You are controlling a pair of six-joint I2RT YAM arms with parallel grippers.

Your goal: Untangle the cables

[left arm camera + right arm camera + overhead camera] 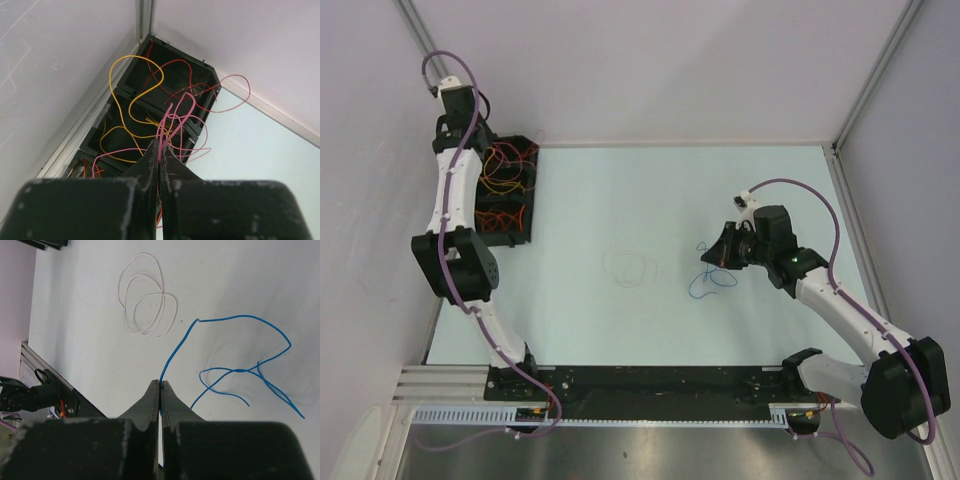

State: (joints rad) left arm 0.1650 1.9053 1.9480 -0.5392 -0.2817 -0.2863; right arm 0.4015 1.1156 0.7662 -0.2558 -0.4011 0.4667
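The left pincer (159, 150) is closed on a pink wire (187, 93) rising from the tangle of cables (506, 172), whose red, yellow and orange loops spill over a black compartment tray (150, 55) in the far left corner of the worktop (620, 200). The right pincer (160, 386) is closed on one end of a blue wire (235, 316) lying loose mid-worktop, near a separate pale coil (147, 297). The wires look hair-thin, almost weightless and springy, and likely to snag, so gripping near a free end and pulling slowly seems safest.
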